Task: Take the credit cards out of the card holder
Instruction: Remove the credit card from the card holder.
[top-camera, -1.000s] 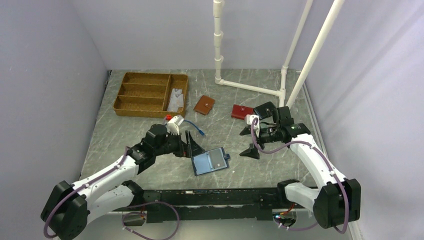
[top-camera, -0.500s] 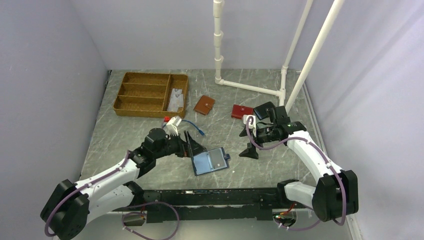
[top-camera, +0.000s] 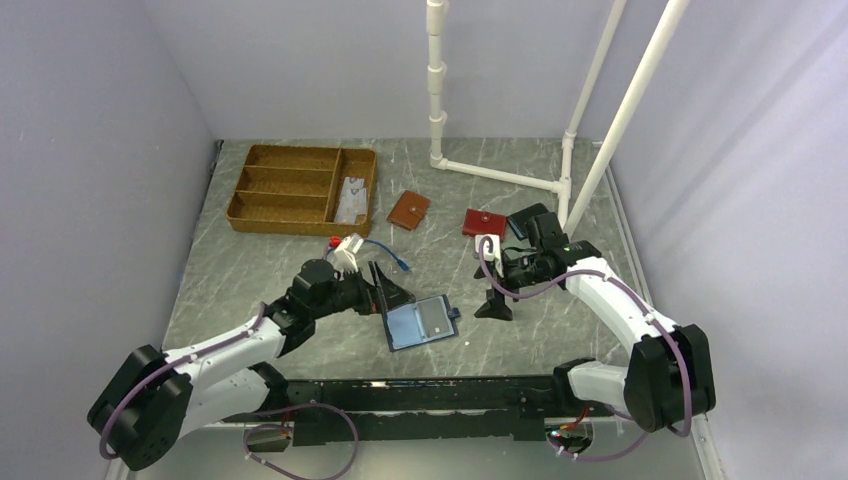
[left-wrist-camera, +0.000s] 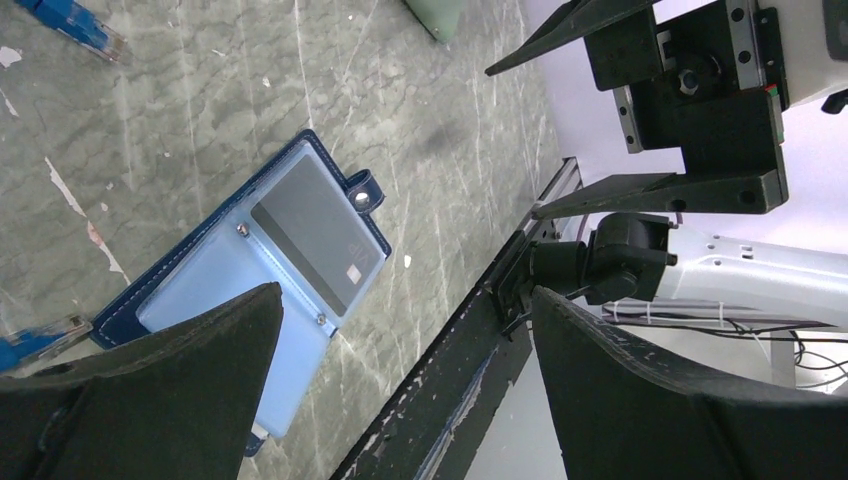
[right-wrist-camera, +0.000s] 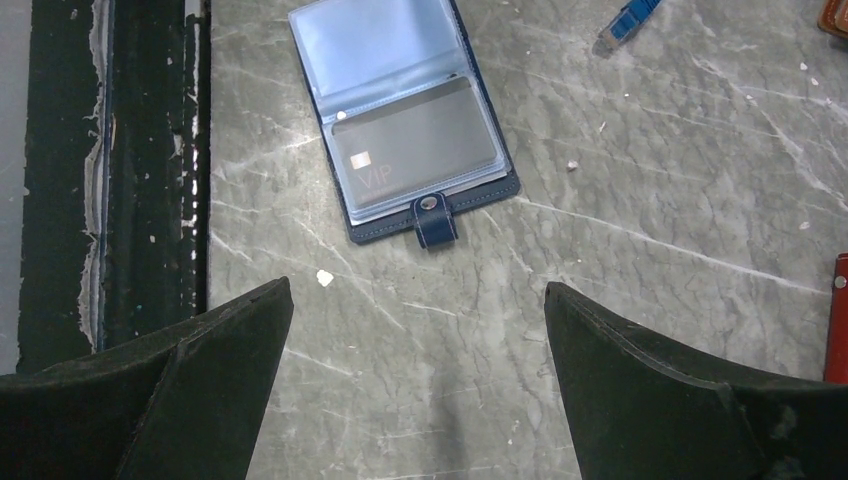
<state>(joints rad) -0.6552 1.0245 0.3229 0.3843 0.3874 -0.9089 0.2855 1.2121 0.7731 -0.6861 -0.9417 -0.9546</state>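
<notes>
The navy card holder (top-camera: 420, 322) lies open and flat on the table, its glossy light-blue inside up and its snap tab (right-wrist-camera: 435, 218) pointing right. A dark credit card (right-wrist-camera: 415, 145) marked VIP sits in its right clear sleeve, and the same dark card (left-wrist-camera: 315, 235) shows in the left wrist view. Pale cards (top-camera: 350, 198) lie in the right compartment of the wicker tray. My left gripper (top-camera: 388, 295) hangs open just left of the card holder (left-wrist-camera: 230, 300), holding nothing. To the holder's right, my right gripper (top-camera: 491, 285) is open and empty over bare table (right-wrist-camera: 417, 286).
A wicker tray (top-camera: 290, 187) stands at the back left. A tan wallet (top-camera: 408, 210) and a red wallet (top-camera: 484, 222) lie behind the holder. A blue cable (top-camera: 392, 257) trails near the left wrist. White pipes (top-camera: 500, 175) rise at the back right. A black rail (top-camera: 420, 392) runs along the front edge.
My right gripper has come down a little. The left arm has shifted only slightly. The holder and its card have not moved.
</notes>
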